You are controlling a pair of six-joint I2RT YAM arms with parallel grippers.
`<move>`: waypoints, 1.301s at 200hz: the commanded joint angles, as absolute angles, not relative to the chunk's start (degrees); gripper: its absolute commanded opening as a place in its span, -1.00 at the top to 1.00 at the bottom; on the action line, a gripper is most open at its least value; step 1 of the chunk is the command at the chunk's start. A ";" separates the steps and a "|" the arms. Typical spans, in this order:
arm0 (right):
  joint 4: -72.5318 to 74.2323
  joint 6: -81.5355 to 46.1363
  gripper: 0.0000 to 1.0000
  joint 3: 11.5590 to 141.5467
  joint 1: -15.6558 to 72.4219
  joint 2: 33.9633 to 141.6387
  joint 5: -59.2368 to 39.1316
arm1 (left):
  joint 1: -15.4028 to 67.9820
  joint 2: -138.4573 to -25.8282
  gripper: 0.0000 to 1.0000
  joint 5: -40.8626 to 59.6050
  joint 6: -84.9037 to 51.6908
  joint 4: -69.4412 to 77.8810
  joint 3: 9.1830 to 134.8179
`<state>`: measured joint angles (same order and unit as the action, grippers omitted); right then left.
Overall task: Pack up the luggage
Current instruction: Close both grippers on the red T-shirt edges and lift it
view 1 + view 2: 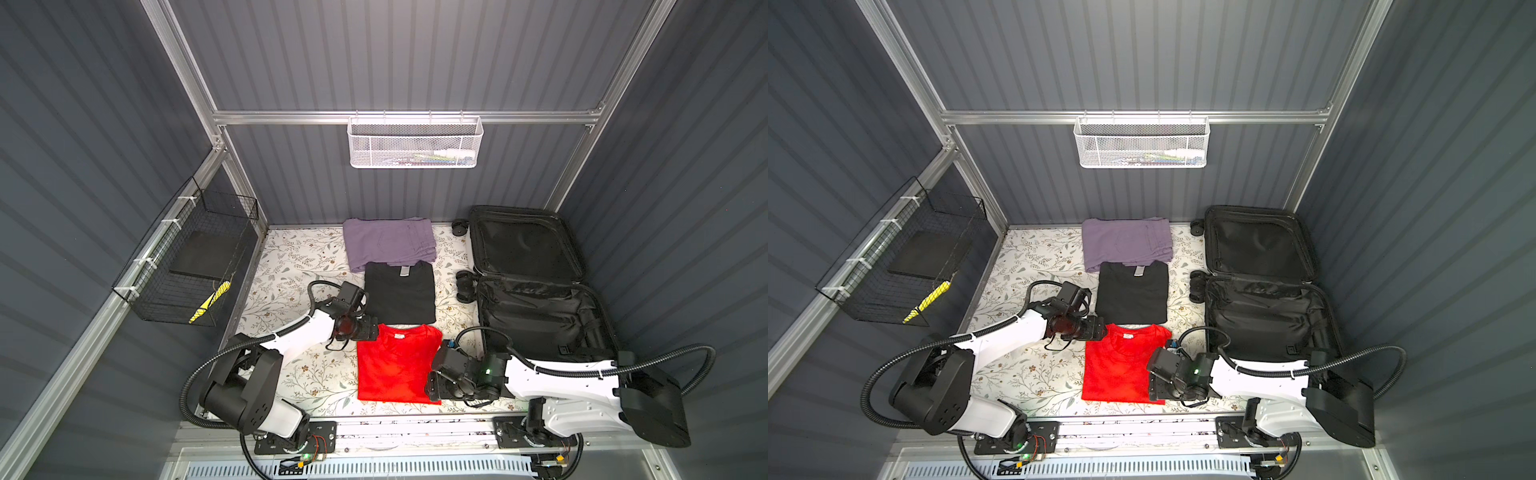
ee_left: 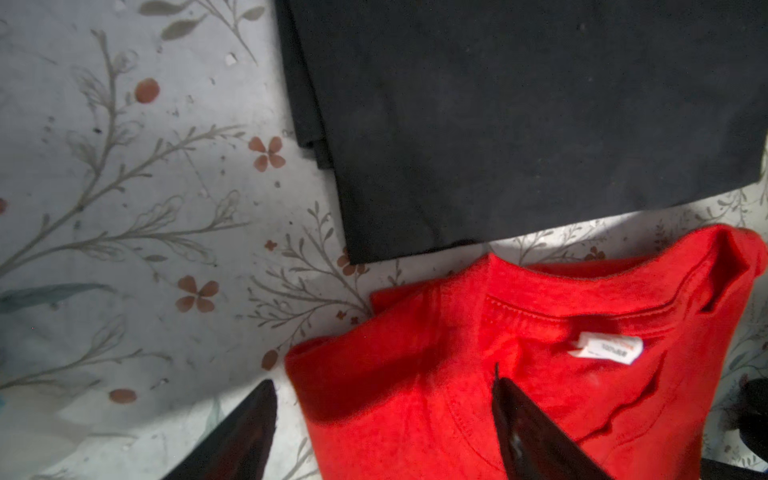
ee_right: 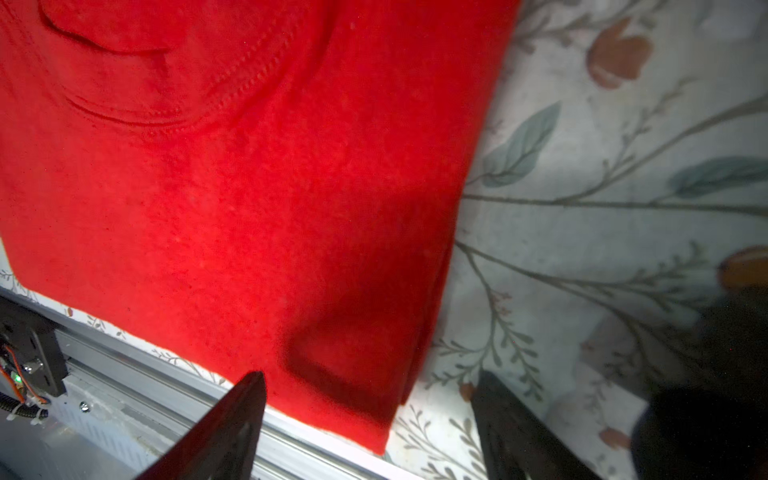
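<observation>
Item: the luggage [image 1: 524, 249], lying open and flat at 3 o'clock on the bench [image 1: 291, 266], both halves black lining up, wheels toward the bench's middle; I see no clothing in it. Item: red shirt [image 1: 395, 365], folded, at 6 o'clock, nearest my bases. Item: black shirt [image 1: 400, 293], folded, at centre, parted from the red one by a thin strip of bench. Item: purple garment [image 1: 388, 243], folded, at 12 o'clock, the black shirt's collar edge lapping onto it. Item: my left fingers [image 2: 536, 436], spread wide at the red shirt's 11 o'clock corner, one over the cloth beside the collar label [image 2: 606, 348], its mate over bare bench just off the edge. Item: my right fingers [image 3: 224, 432], spread likewise at the shirt's 5 o'clock corner, one on either side of it. Neither pair holds anything. Step in hand, as I judge it: taking the red shirt by opposite corners for carriage to the luggage; packing proper is not yet begun. Handling notes: go low enough that one finger of each pair slides under every folded layer, not the top one alone; close both pairs together; lift level with light tension across the diagonal so the fold keeps its shape; clear the luggage rim before lowering. The near half's lining looks rumpled, so lay the shirt flat rather than dropping it, and mind the right arm's cable over that half.
</observation>
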<state>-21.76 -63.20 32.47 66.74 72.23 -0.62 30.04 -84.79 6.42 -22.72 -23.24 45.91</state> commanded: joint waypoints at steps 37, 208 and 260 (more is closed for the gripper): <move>-17.55 -62.44 -0.37 32.94 66.80 76.49 -0.26 | 30.64 -84.99 -0.50 6.47 -23.48 -20.95 44.35; -16.94 -60.22 1.00 35.81 66.27 76.88 -0.79 | 30.71 -83.31 1.00 8.05 -24.90 -17.30 42.82; -21.19 -58.31 1.00 39.21 65.55 72.01 0.52 | 30.70 -76.44 1.00 3.96 -25.14 -20.99 45.57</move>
